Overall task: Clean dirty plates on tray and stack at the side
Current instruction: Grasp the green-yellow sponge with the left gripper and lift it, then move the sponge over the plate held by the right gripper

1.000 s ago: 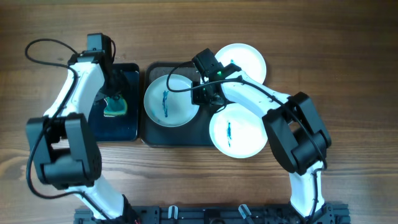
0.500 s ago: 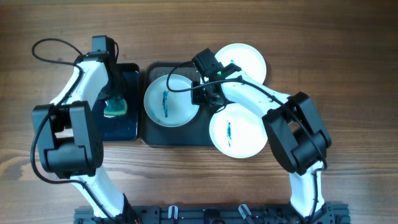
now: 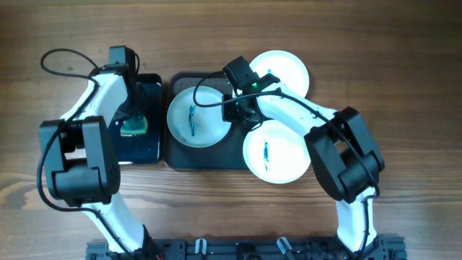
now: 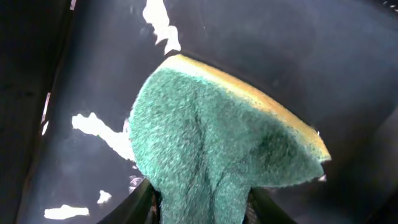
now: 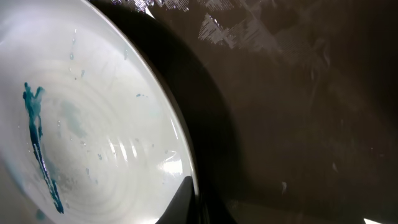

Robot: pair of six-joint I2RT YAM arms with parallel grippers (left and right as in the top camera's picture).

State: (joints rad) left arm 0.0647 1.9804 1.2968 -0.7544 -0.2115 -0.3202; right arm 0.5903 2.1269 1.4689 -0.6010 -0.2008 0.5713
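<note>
One white plate (image 3: 193,119) with a blue-green streak lies on the dark grey tray (image 3: 209,157). My right gripper (image 3: 232,115) is shut on its right rim; in the right wrist view a finger (image 5: 193,199) lies over the rim of the plate (image 5: 93,143). A second streaked plate (image 3: 278,155) lies at the tray's lower right. A third plate (image 3: 285,68) lies at the upper right, partly hidden by the right arm. My left gripper (image 3: 133,119) is closing on a green and yellow sponge (image 4: 217,143) between its fingers (image 4: 202,205).
The sponge (image 3: 133,128) lies on the smaller glossy black tray (image 3: 137,148), left of the big tray; this tray looks wet, with bright patches (image 4: 99,127). The table is brown wood. The arm bases stand at the front edge.
My left arm has come down a little, the sponge still lying on the small black tray. The right arm and the plates have not moved.
</note>
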